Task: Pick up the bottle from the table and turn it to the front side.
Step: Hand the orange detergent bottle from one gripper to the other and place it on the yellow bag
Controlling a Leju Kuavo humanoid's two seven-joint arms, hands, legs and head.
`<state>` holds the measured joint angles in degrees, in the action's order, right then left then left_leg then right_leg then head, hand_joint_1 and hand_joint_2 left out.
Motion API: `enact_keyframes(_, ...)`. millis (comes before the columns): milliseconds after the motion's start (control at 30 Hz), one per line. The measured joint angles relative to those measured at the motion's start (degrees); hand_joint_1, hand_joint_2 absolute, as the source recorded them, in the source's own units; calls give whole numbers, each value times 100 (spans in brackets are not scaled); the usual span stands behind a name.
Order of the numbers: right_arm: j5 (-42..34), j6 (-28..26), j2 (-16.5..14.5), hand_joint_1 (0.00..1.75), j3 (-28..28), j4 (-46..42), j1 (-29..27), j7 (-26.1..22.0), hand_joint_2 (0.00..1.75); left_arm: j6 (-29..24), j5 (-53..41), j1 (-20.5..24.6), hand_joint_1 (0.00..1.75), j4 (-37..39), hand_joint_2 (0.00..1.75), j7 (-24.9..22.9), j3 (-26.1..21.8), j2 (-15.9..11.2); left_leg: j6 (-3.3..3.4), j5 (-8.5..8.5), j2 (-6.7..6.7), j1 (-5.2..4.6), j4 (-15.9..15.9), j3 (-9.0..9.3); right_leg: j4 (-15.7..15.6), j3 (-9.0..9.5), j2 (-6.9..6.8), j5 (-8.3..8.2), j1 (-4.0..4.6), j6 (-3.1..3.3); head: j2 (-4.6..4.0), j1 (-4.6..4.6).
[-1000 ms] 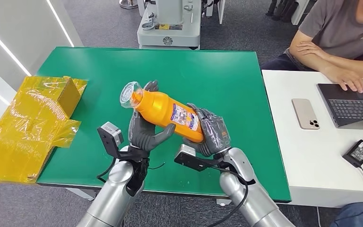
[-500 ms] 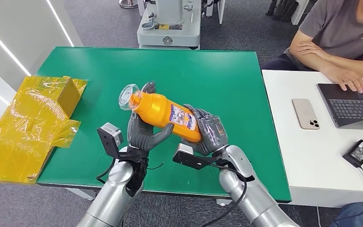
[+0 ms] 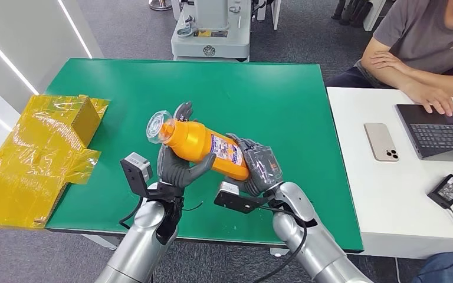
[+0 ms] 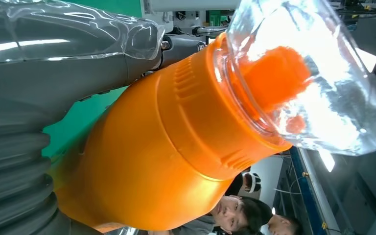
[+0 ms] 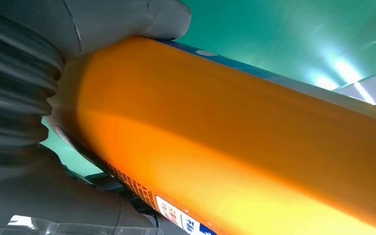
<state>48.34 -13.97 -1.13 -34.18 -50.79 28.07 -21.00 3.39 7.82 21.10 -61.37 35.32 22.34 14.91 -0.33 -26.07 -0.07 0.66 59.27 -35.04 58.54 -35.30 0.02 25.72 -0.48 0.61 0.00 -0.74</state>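
Orange bottle [image 3: 203, 147] — my right hand's fingers [image 3: 180, 171] clamped on it, my left hand open under it, lifted off the tabletop [image 3: 259, 88] — I'd roll slowly, label frontward.

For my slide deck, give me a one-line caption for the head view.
Both hands, left hand and right hand, hold an orange bottle tilted above the green table.

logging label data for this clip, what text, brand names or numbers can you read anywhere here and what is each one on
Bottle label: white, blue and red print, too small and blurred to read in the head view.
Bottle label in the right wrist view: a strip of small dark print and some blue characters, too blurred to read.
Grey machine base past the green table: a yellow plate and a round mark, both too small to read.
No other text is readable.
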Motion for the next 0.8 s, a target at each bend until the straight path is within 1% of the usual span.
enact_keyframes(367, -10, 277, -3, 175, 4, -68, -182, 0, 175, -33, 48, -3, 0, 0, 175, 51, -57, 2, 0, 0, 1, 0, 0, -1, 0, -1, 1, 0, 0, 0, 0, 0)
enact_keyframes(533, -10, 385, -1, 175, 2, -65, -227, -9, 175, -101, 96, -86, 0, -3, 175, 120, -83, 2, 0, 0, 0, 0, 0, 0, 0, -1, 1, 0, 0, 0, 0, 0)
enact_keyframes(567, -10, 390, -1, 175, 2, -63, -241, -12, 175, -106, 99, -105, 2, -7, 175, 120, -85, 2, 0, 0, 0, 0, 0, -1, 0, -1, 1, 0, 0, 0, 0, 0)
enact_keyframes(700, -11, 391, 2, 175, 2, -48, -281, -15, 175, -118, 92, -157, 175, -26, 175, 115, -93, 2, 0, 0, 1, 0, 0, -1, 0, -1, 1, 0, 0, 0, 0, 1)
enact_keyframes(800, -26, 390, 3, 175, 3, -33, -285, -15, 175, -91, 45, -182, 175, -45, 175, 105, -95, 2, 0, 0, 1, 0, 0, -1, 0, -1, 1, 0, 0, 0, 0, 0)
